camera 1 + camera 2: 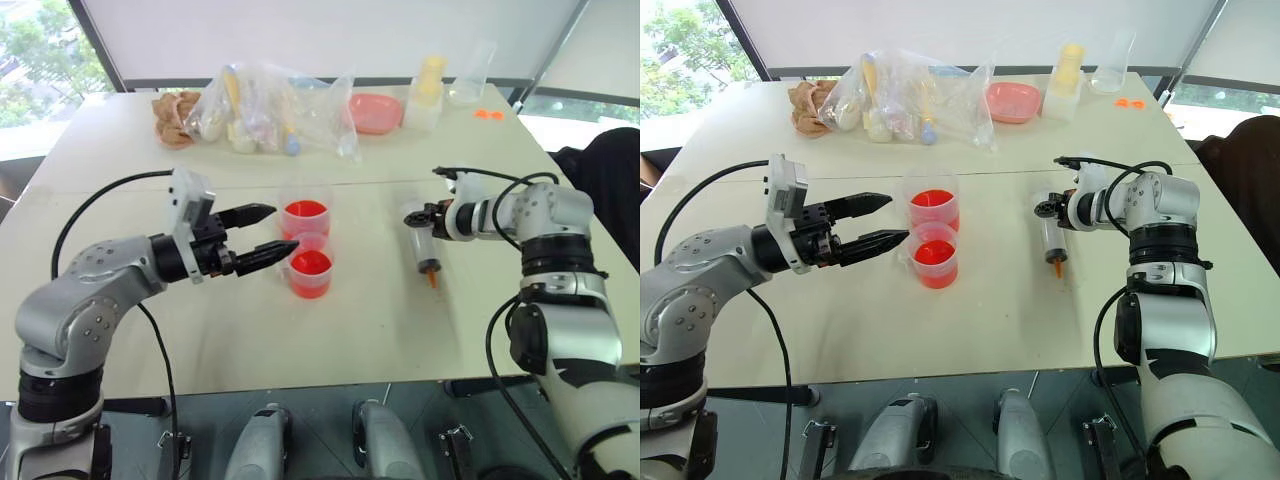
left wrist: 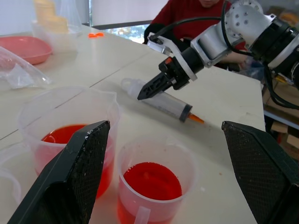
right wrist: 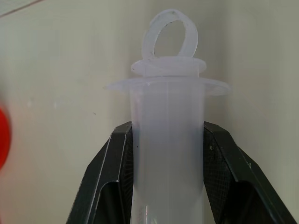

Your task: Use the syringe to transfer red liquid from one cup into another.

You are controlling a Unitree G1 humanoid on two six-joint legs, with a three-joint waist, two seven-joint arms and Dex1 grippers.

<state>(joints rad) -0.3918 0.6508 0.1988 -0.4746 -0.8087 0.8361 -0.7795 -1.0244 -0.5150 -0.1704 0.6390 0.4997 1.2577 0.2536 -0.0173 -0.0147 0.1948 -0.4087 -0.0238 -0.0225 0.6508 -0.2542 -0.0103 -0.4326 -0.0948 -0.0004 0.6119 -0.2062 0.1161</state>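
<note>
Syringe (image 1: 427, 243) flat on the table (image 1: 400, 320) toward its right edge, orange tip facing the near edge. Right gripper (image 1: 426, 216) at the plunger end. Two cups of red liquid (image 1: 310, 264) mid-table, left gripper (image 1: 275, 229) just beside them, jaws spread wide, holding nothing. Left wrist view: both cups (image 2: 152, 184) close up, syringe lying behind them. Right wrist view: jaws pressed against both sides of the barrel (image 3: 167, 154).

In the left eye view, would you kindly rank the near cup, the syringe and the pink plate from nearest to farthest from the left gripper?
From the left gripper:
1. Near cup, right at its fingertips.
2. Syringe, across the table in the right gripper.
3. Pink plate, at the far edge.
</note>
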